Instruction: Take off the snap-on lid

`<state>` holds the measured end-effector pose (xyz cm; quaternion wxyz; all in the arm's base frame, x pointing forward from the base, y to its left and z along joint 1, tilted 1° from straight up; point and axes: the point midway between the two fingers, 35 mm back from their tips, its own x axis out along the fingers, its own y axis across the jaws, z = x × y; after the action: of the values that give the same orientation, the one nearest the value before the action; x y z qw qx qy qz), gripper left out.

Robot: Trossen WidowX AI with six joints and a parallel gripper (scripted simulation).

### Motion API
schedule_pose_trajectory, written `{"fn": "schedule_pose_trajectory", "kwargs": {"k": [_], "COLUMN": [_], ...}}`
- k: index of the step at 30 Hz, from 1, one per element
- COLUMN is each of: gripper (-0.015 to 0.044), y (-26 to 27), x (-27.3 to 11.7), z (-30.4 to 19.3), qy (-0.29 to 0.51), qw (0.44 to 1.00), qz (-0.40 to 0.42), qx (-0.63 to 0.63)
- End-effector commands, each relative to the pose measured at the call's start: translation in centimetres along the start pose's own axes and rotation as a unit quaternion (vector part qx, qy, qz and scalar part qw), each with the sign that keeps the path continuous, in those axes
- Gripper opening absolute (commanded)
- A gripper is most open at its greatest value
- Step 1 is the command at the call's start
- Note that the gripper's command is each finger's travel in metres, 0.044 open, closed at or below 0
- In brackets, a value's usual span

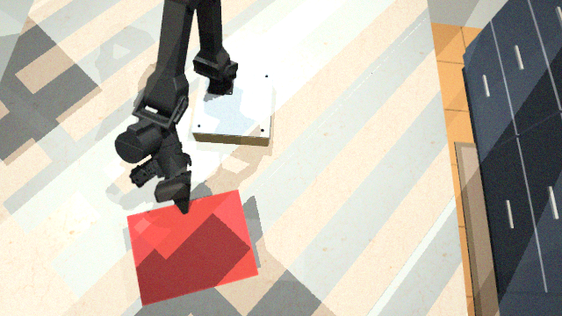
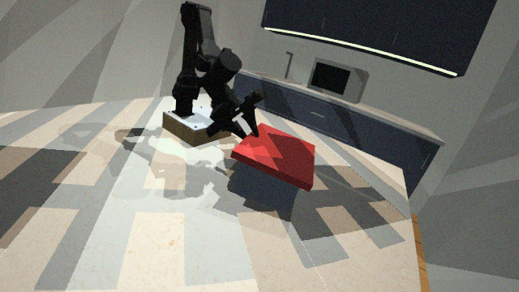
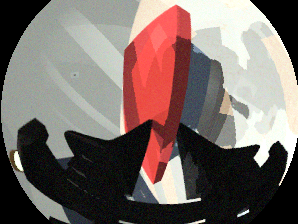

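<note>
Though grainy, red lid [image 1: 193, 250] [image 2: 284, 152] [image 3: 154, 80] seemingly in gripper [image 1: 185, 207] [image 2: 253, 135] [image 3: 164, 124].

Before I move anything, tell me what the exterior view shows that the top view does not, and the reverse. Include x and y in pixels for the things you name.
Only the exterior view shows the dark blue storage box [image 2: 261, 184] under the lid, and a grey, dark-windowed appliance [image 2: 330, 78] on the counter.

Only the top view shows more than a sliver of the orange tiled floor [image 1: 452, 92] running between the pale table and the dark blue cabinets.

Both show the flat red rectangular lid [image 1: 198, 250] [image 2: 280, 150], the black gripper [image 1: 185, 206] [image 2: 253, 135] shut on its edge, and the white-topped base block [image 1: 233, 111] [image 2: 195, 123] beneath the arm.
</note>
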<state>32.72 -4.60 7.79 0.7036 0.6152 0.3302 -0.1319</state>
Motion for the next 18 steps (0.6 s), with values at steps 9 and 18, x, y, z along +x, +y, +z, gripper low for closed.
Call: {"fn": "schedule_pose_trajectory", "kwargs": {"k": [9,18], "gripper": [0.0000,0.0000], "y": [0.08,0.13], "x": [0.10,0.16], "z": [0.04,0.04], "qy": [-0.001,-0.001], "qw": [1.000,1.000], "qz": [0.000,0.000], "qx": [0.002,0.002]}}
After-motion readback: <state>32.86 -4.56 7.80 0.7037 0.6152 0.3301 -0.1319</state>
